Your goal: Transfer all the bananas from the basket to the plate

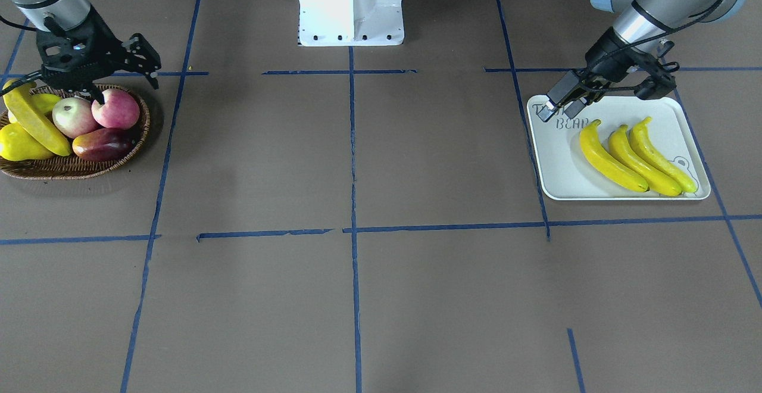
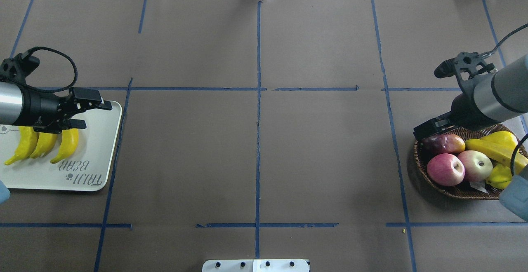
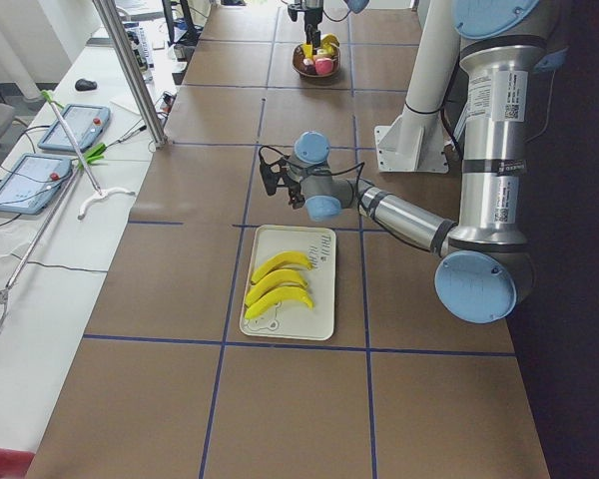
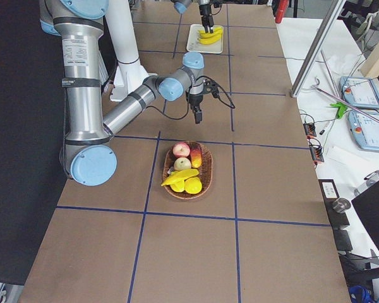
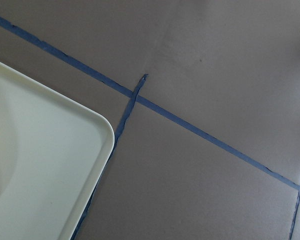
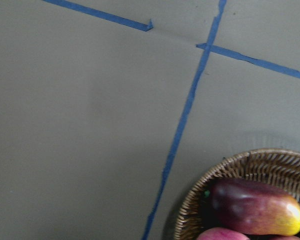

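Three bananas [image 1: 640, 161] lie side by side on the white plate [image 1: 559, 172]; they also show in the overhead view [image 2: 43, 144] on the plate [image 2: 95, 156]. One banana [image 1: 33, 120] lies across the fruit in the wicker basket [image 1: 71, 168], seen from overhead too [image 2: 495, 150]. My left gripper [image 2: 93, 114] is open and empty, high over the plate's far edge beside the bananas. My right gripper [image 1: 126, 83] is open and empty, well above the basket's [image 2: 420, 165] inner rim by the apples.
The basket also holds two apples [image 2: 445, 169], a red-purple mango [image 2: 443, 143] and yellow pears [image 1: 18, 146]. The robot's white base [image 1: 351, 6] stands at the table's middle back. Blue tape lines cross the brown table between basket and plate.
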{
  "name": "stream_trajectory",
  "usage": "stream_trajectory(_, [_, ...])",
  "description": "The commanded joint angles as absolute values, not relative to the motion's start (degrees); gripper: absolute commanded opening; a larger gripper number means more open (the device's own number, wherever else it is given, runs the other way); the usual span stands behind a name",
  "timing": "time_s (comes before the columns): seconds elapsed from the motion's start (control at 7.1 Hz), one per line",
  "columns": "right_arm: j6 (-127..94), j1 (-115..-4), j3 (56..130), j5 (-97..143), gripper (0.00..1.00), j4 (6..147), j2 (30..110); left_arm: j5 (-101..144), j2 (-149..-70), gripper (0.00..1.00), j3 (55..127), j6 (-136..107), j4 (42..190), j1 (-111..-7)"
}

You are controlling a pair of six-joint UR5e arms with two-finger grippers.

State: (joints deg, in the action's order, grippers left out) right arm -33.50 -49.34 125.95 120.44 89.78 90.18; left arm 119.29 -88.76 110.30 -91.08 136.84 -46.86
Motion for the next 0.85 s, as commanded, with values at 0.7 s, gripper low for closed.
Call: stream_trajectory(0.7, [-2.8, -65.0, 118.2, 132.5, 1.00, 76.1, 106.1, 120.0, -91.7, 1.00, 118.7, -69.8, 105.2, -42.8])
